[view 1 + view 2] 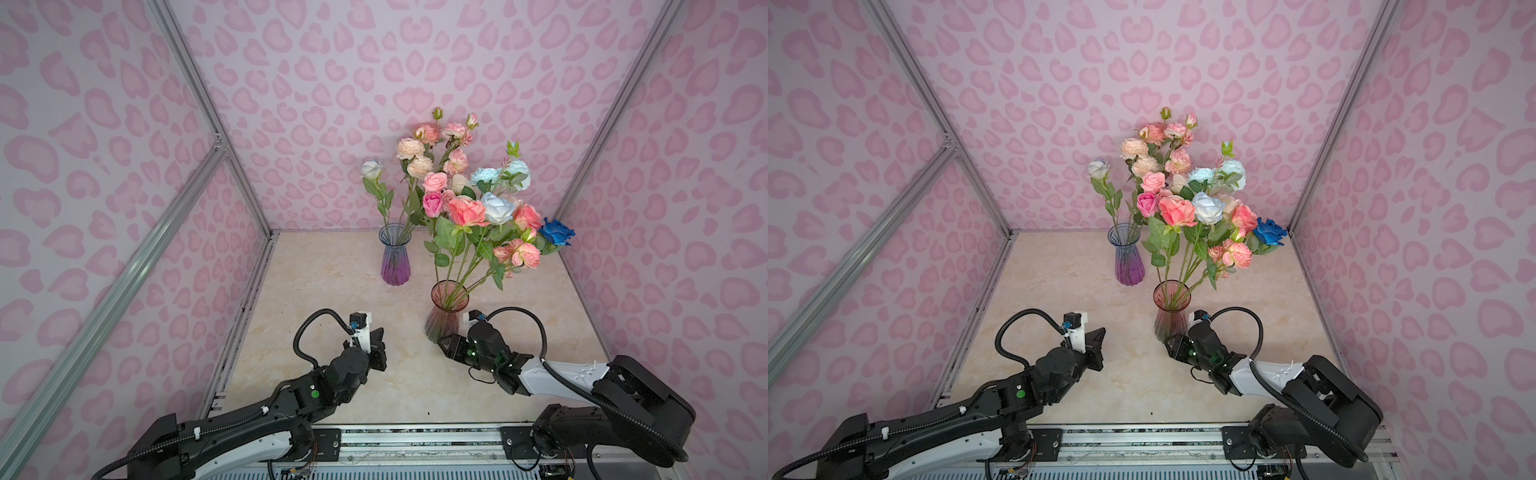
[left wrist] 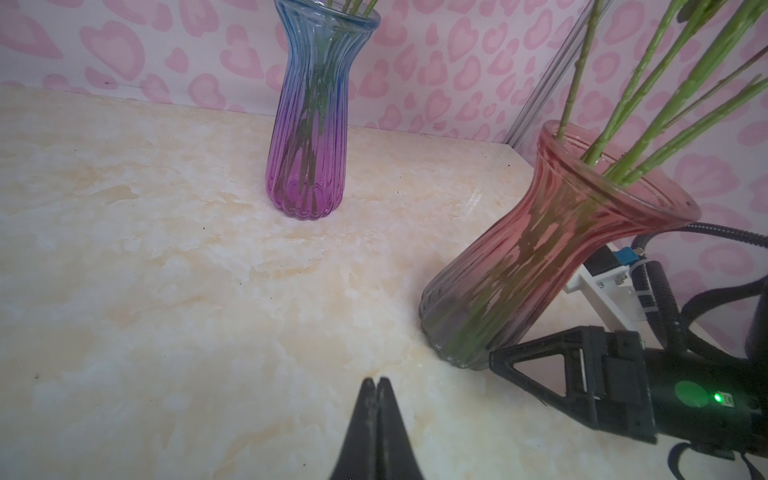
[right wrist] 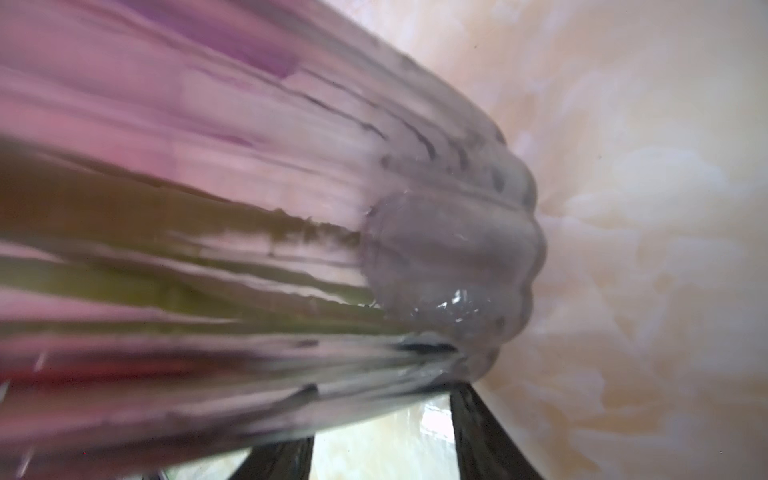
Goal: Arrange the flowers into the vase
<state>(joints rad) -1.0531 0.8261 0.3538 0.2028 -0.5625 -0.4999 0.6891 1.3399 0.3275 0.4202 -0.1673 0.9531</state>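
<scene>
Well, I see two ribbed, waisted glass vases on the glossy cream marble table (image 1: 332,316), with heart-print pink walls (image 1: 332,62) around. The flowers (image 1: 478,208) stand in both the pink vase (image 1: 445,322) and the blue-purple vase (image 1: 395,259): soft pink, peach and pale blooms, and one deep blue. My left gripper (image 2: 377,384) is clenched and empty. My right gripper (image 1: 444,347) has its jaws apart at the pink vase's foot; I cannot tell whether it grips.
</scene>
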